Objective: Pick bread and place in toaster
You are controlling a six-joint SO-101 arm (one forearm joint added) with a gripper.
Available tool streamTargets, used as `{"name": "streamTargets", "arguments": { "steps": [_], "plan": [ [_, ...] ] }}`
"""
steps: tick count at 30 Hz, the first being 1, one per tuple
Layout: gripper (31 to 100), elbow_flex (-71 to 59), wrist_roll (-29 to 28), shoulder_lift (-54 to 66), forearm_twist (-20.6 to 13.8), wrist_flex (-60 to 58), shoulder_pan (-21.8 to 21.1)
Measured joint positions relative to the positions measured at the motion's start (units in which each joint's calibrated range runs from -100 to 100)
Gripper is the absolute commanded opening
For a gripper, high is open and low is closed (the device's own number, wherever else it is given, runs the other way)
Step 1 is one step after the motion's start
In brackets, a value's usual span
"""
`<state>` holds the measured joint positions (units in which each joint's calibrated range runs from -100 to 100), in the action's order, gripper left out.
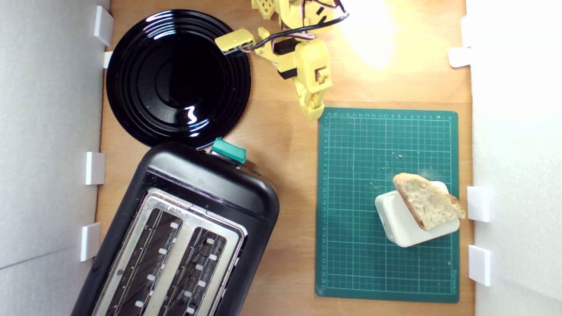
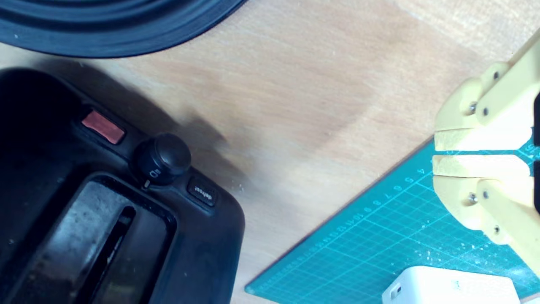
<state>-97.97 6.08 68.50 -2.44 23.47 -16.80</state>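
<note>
The toaster (image 1: 175, 237) fills the exterior view's lower left on a wooden table (image 1: 285, 175), below a black plate (image 1: 178, 79). A green mat (image 1: 386, 204) at the lower right holds a white block (image 1: 406, 219) with the bread (image 1: 428, 202) leaning on it. The yellow gripper (image 2: 438, 153) hangs closed and empty at the mat's corner.

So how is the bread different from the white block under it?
The bread is tan, holey and roughly triangular; the white block is smooth, plain white and rounded-rectangular. The bread lies on top, tilted, while the block sits on the green mat. Both are far from the gripper.
</note>
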Motion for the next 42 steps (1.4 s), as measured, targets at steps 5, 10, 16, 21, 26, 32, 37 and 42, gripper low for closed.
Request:
{"name": "streamTargets", "arguments": {
  "steps": [5, 10, 16, 21, 26, 32, 37, 42],
  "plan": [
    [44.6, 0.00, 0.00, -11.17, 0.00, -12.54, -4.03],
    [44.6, 0.00, 0.00, -21.00, 0.00, -24.92, -7.51],
    [44.6, 0.00, 0.00, -29.99, 0.00, -37.46, -8.88],
    [44.2, 0.00, -3.26, -35.36, -0.27, -45.17, -8.88],
    [44.2, 0.18, -6.88, -39.90, -3.11, -51.02, -10.07],
    [44.4, 1.11, -8.85, -42.34, -10.84, -55.00, -10.53],
    [44.5, 1.29, -9.21, -42.42, -11.82, -56.02, -11.99],
    [44.5, 1.29, -9.21, -42.42, -11.82, -56.02, -14.10]
  ]
}}
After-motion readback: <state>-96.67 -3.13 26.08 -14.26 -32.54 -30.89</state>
